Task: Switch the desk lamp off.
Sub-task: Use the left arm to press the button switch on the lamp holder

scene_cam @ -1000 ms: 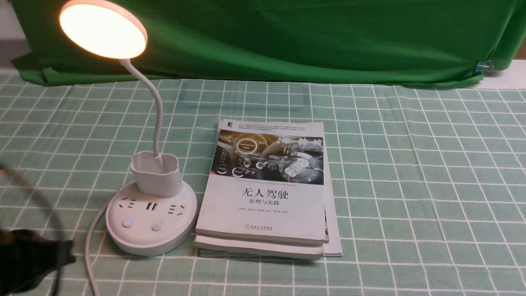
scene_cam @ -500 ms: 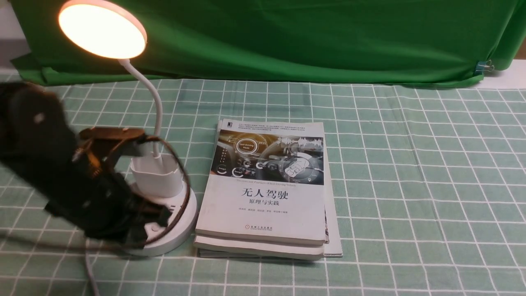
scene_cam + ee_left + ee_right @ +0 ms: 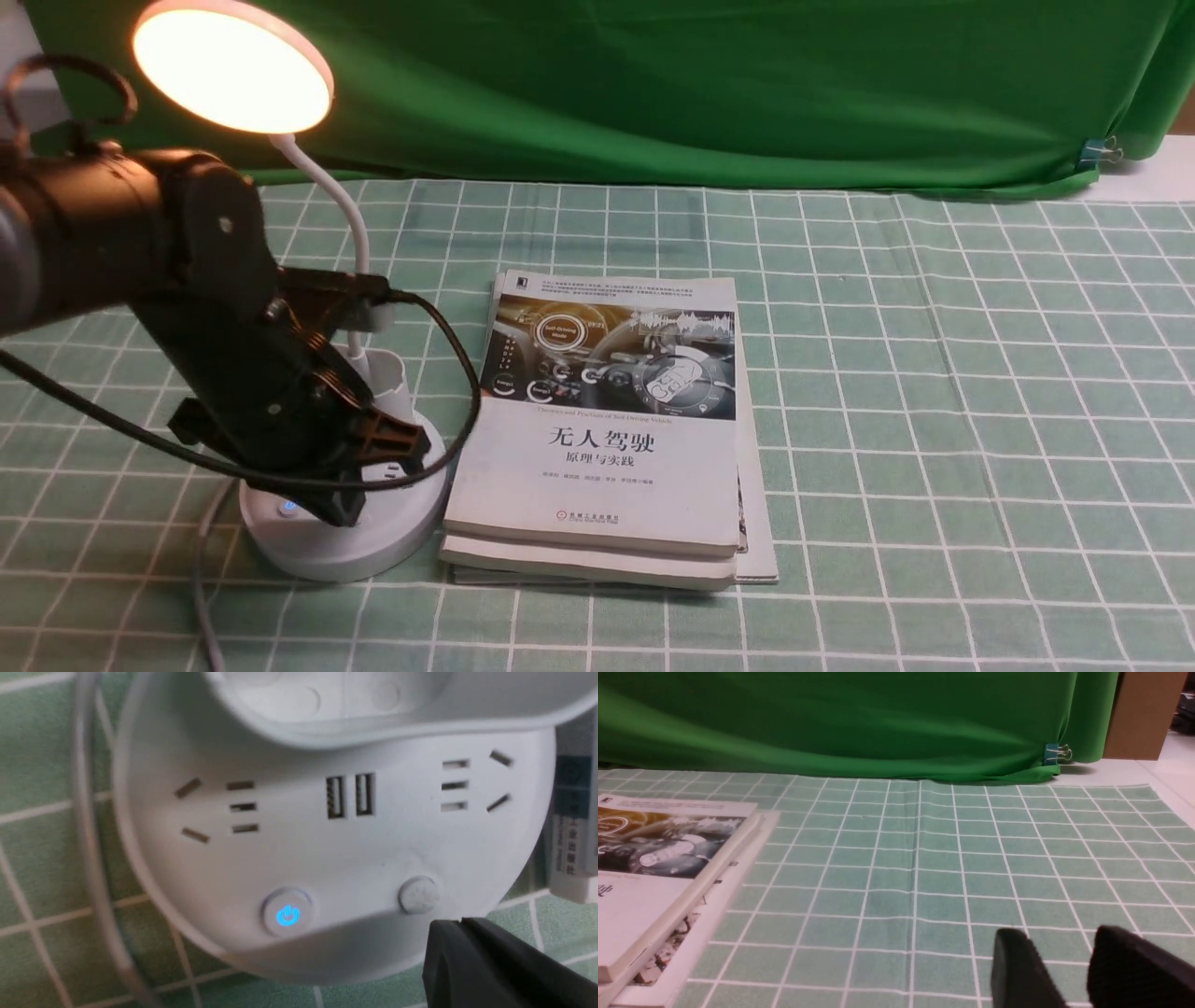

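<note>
The white desk lamp stands at the left, its round head (image 3: 233, 70) lit, with a bendy neck (image 3: 355, 233) and a round base (image 3: 373, 546). My left gripper (image 3: 343, 511) is shut and empty, its tips pointing down just over the front of the base. In the left wrist view the shut tips (image 3: 460, 924) sit right beside the plain round button (image 3: 418, 895), touching or just off it; I cannot tell which. The blue-lit power button (image 3: 287, 914) lies further along the base. My right gripper (image 3: 1057, 947) is open and empty, well above the cloth.
A stack of books (image 3: 607, 439) lies right next to the lamp base. The lamp's white cable (image 3: 201, 597) runs off the front left. A green backdrop (image 3: 700, 84) hangs at the back over the checked tablecloth (image 3: 934, 420).
My left arm has swung in from the lower left edge to over the lamp base, now covering the cup holder and sockets. The lamp head stays lit.
</note>
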